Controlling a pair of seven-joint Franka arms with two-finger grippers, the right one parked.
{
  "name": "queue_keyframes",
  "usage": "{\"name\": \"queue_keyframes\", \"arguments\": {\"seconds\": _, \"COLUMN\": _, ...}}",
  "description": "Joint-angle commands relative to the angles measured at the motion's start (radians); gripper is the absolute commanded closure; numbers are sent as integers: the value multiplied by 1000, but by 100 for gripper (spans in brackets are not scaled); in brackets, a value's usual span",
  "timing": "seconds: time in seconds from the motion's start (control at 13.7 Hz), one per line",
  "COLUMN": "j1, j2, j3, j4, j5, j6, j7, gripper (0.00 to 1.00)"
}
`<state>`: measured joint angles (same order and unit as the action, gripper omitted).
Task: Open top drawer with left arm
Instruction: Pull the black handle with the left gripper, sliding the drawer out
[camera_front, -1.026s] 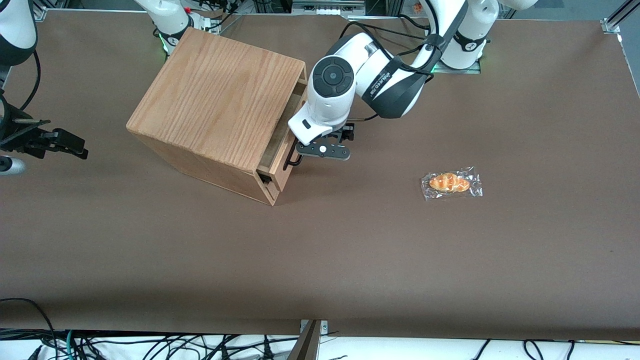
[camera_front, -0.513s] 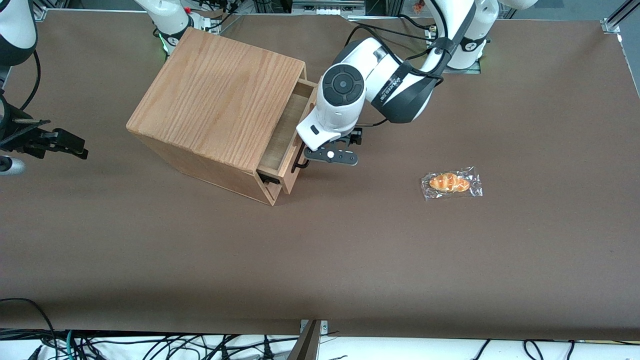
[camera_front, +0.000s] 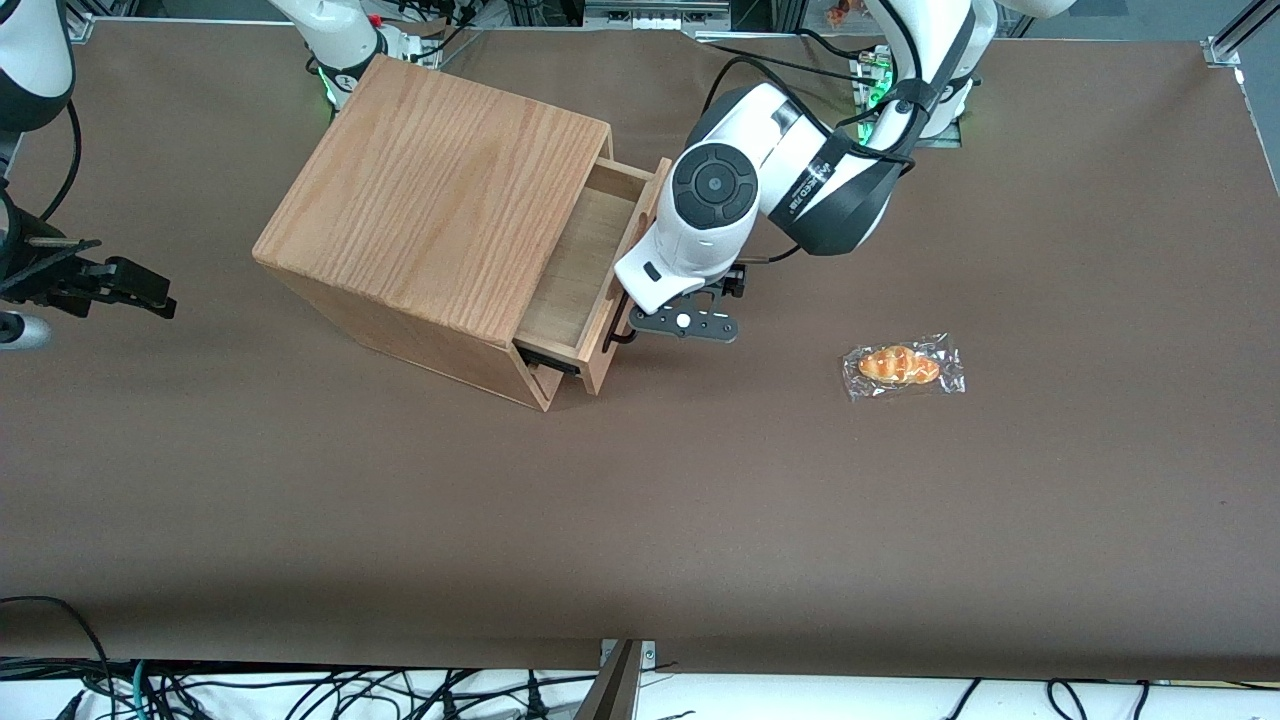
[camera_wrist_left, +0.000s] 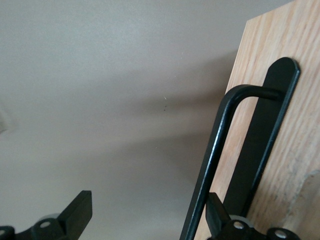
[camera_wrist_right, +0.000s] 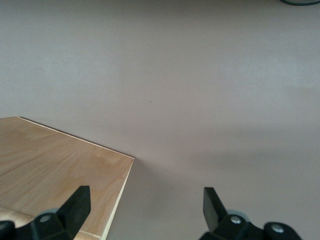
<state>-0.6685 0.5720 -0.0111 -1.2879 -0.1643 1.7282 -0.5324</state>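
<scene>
The oak-grain cabinet (camera_front: 440, 180) stands on the brown table. Its drawer (camera_front: 575, 275) is pulled partly out, and its bare wooden inside shows. The thin black bar handle (camera_front: 616, 332) on the drawer front is also in the left wrist view (camera_wrist_left: 215, 145). The left arm (camera_front: 760, 180) reaches down in front of the drawer. Its gripper (camera_front: 630, 325) is at the handle and open (camera_wrist_left: 147, 217). One fingertip (camera_wrist_left: 216, 212) sits between the bar and the drawer panel, touching the bar. The other fingertip (camera_wrist_left: 80, 210) is well clear of the bar, over the table.
A wrapped orange bread roll (camera_front: 903, 366) lies on the table toward the working arm's end, apart from the drawer. The cabinet's bottom panel shows under the drawer. Cables hang along the table's near edge (camera_front: 640, 660).
The drawer has slid steadily farther out of the cabinet. The left arm and its gripper have moved with the handle, away from the cabinet toward the working arm's end.
</scene>
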Motion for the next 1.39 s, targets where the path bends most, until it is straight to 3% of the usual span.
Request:
{"name": "queue_keyframes", "arguments": {"seconds": 0.0, "j1": 4, "j2": -17, "j3": 0, "j4": -7, "j5": -9, "j6": -21, "j7": 23, "gripper": 0}}
{"name": "queue_keyframes", "arguments": {"seconds": 1.32, "j1": 18, "j2": -8, "j3": 3, "j4": -37, "j5": 15, "j6": -44, "j7": 101, "gripper": 1}}
